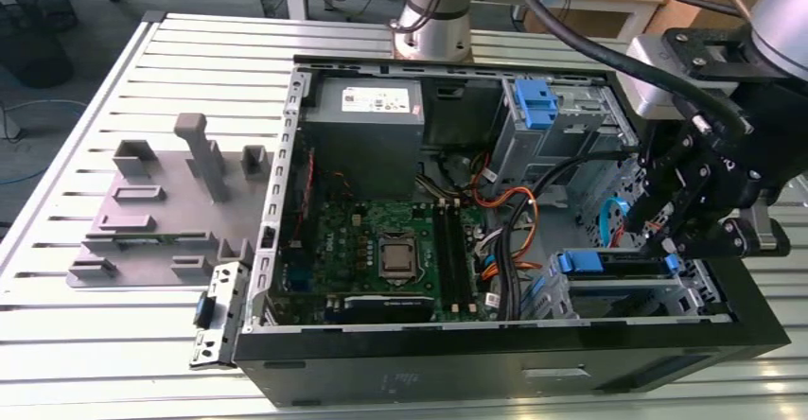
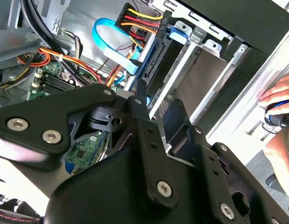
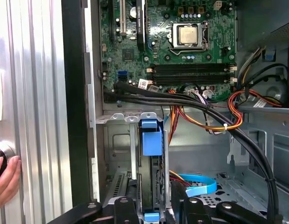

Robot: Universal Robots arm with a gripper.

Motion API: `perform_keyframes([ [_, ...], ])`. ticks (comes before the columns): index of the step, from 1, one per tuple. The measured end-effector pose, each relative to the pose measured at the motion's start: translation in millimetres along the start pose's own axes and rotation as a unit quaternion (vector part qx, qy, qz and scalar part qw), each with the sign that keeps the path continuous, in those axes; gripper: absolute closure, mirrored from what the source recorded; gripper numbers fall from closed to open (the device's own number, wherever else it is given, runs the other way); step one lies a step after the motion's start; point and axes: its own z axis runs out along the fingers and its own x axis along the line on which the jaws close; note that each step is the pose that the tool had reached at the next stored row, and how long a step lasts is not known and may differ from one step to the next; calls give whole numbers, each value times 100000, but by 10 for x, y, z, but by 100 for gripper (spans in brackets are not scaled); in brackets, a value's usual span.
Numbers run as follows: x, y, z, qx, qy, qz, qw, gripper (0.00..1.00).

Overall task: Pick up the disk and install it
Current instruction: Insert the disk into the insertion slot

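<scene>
- The disk (image 1: 584,262) stands on edge in the drive cage (image 1: 631,297), in the corner of the computer case (image 1: 505,363) by its black front panel. Its blue tab points toward the middle of the case.
- The claw (image 1: 682,240) hangs over the other end of the disk, by the case's side wall. In the first wrist view the disk's blue rail runs straight in under it. I cannot tell whether the claw is clamped on the disk or standing apart from it.
- The step in hand looks like seating the disk in the cage. It seems well in, but I cannot tell whether it is fully home.
- To do this well, any push should run straight along the cage's slot, with the disk square to the rails so the plastic does not bind.
- Light, even force suits it best.
- The cables (image 3: 205,116) inside the case pass just beside the cage, so the claw should stay clear of them.
- A person's hand (image 3: 6,179) rests on the counter (image 1: 114,344) just outside the case wall, which calls for slow movement.
</scene>
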Motion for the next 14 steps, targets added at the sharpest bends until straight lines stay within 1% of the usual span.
perform_keyframes([
  [2,-23,9,25,1,-10,7,100000,58],
  [4,-45,34,43,3,76,-1,100000,58],
  [5,-51,50,53,13,258,5,100000,58],
  [6,-54,61,63,25,508,34,99999,58],
  [7,-54,64,69,33,676,56,99998,58],
  [8,-54,64,70,36,769,51,99997,58],
  [11,-55,64,68,40,828,51,99997,58],
  [12,-54,64,69,-36,842,57,99996,58],
  [13,-54,63,72,-632,866,60,99994,58],
  [14,-54,60,76,-1434,896,70,99986,58],
])
